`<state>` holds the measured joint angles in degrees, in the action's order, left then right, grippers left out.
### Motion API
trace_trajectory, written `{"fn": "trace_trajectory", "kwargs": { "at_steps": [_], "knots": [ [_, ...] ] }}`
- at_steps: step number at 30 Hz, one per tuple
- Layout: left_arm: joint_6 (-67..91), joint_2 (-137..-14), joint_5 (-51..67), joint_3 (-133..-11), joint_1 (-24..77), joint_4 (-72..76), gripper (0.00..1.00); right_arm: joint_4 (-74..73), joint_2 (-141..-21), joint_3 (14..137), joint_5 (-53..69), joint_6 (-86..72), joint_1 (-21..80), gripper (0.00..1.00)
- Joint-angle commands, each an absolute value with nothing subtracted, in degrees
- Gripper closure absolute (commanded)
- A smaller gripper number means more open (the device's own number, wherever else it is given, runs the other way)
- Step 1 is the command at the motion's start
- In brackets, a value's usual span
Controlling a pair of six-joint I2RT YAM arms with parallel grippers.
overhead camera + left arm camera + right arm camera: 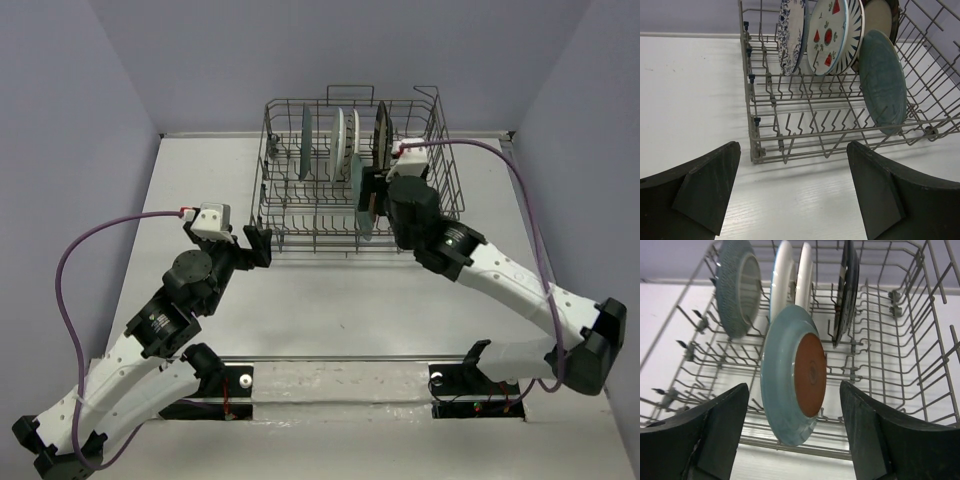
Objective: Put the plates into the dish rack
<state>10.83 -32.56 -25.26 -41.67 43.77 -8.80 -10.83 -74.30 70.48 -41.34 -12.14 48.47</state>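
**Fifth plate seated; release step at the right arm**

Top view: the rack (266, 180) sits upper centre on the tabletop (330, 310), and I count all five plates inside it. The left wrist view shows four on edge in the far rows: floral plate (791, 30), fruit plate (827, 37), striped plate (856, 25) just behind it, and dark plate (881, 17) at the upper right. The teal plate (785, 365) stands alone in a nearer row, centre of the right wrist frame, its brown foot turned to frame right.

The right end effector (373, 192) straddles this plate with its jaws spread. Gaps show on both sides between finger and rim, so I judge the plate let go and borne by the tines. The left end effector (262, 246) hovers off the rack's lower-left corner in the top view, jaws wide apart and holding nothing.

I read the loading as essentially complete, with only the right arm's withdrawal outstanding. That move calls for a straight retreat along the approach line. The spread should be kept so that neither finger clips the rim or the near rack wall. In the left wrist view the teal plate looks slightly tilted, so I would confirm its seating afterwards.
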Motion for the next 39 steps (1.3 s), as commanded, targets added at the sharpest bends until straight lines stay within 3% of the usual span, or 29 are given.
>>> {"fn": "trace_trajectory", "kwargs": {
  "at_steps": [1, 7, 18, 23, 28, 29, 32, 33, 39],
  "knots": [
    [9.75, -32.17, -28.3, -40.87, 43.24, -5.98, 0.01, 0.25, -64.27, 63.48, -34.29, -12.75, 48.96, 0.17],
    [9.14, -30.24, -28.65, -40.43, 42.98, -5.1, 0.01, 12.47, -45.49, 50.22, -29.45, -13.01, 48.96, 0.0],
    [8.7, -24.87, -29.0, -39.55, 42.54, -3.25, 0.01, 21.09, -22.96, 37.98, -28.74, -15.38, 48.96, 0.0],
    [8.97, -23.56, -29.71, -39.64, 41.75, -2.99, 0.01, 21.19, -19.86, 36.83, -33.99, -14.59, 48.96, 0.12],
    [9.05, -21.71, -29.0, -39.38, 41.13, -2.29, 0.01, 20.21, -21.53, 37.0, -37.53, -14.94, 48.96, 0.17],
    [9.05, -21.01, -28.92, -39.29, 41.13, -2.02, 0.01, 20.39, -22.23, 37.18, -37.7, -15.03, 48.96, 0.21],
    [8.96, -19.69, -27.95, -39.02, 41.13, -1.5, 0.01, 20.3, -24.87, 38.23, -36.92, -15.12, 48.96, 0.51],
    [8.96, -18.9, -27.34, -38.85, 41.13, -1.23, 0.01, 20.3, -25.92, 38.75, -36.13, -15.03, 48.96, 0.92],
    [8.97, -17.14, -27.51, -38.85, 41.13, -1.41, 0.01, 19.16, -29.0, 40.25, -33.4, -15.47, 48.96, 0.93]
  ]
}}
